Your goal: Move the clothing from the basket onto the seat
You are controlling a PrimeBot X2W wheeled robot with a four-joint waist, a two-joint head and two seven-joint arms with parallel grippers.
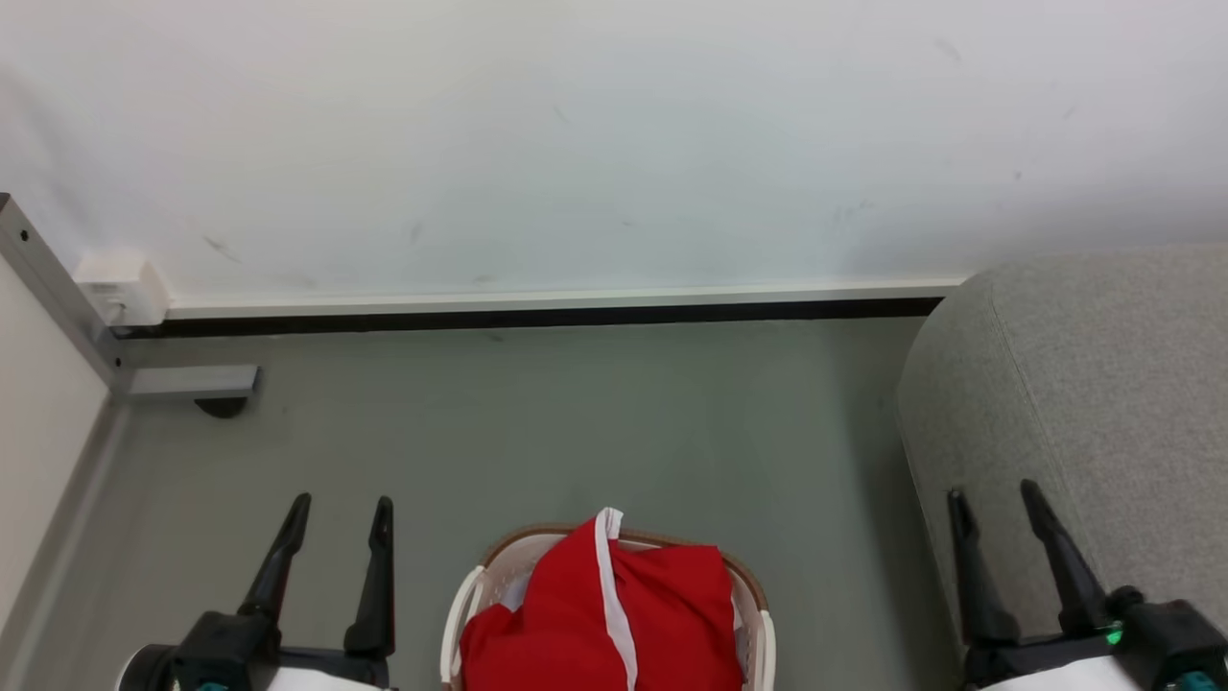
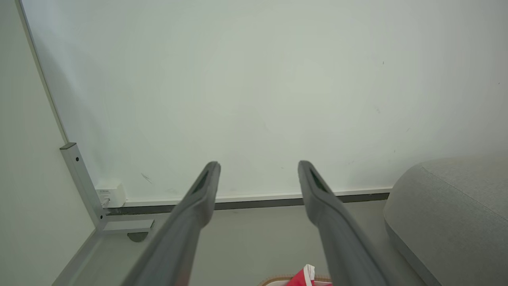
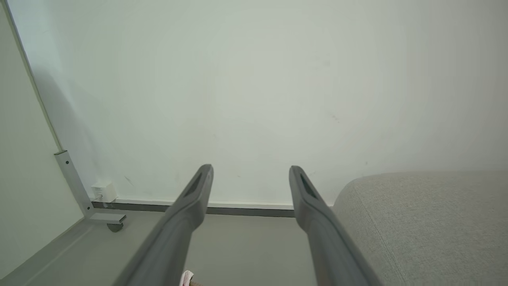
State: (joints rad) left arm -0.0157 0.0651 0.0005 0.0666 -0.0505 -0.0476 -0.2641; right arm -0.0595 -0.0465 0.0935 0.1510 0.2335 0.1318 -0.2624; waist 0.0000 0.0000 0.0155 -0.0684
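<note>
Red clothing (image 1: 576,614) in the basket (image 1: 453,624) lies bottom centre, nearer the left gripper (image 1: 342,501) than the right gripper (image 1: 990,489), both jaws released.

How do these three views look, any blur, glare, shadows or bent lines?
Head view: even, soft light, no glare, the clothing sharp. Left wrist view: the left gripper looks soft near the lens, and the wall edge bows slightly. Right wrist view: a faint shadow on the wall beside that edge.
</note>
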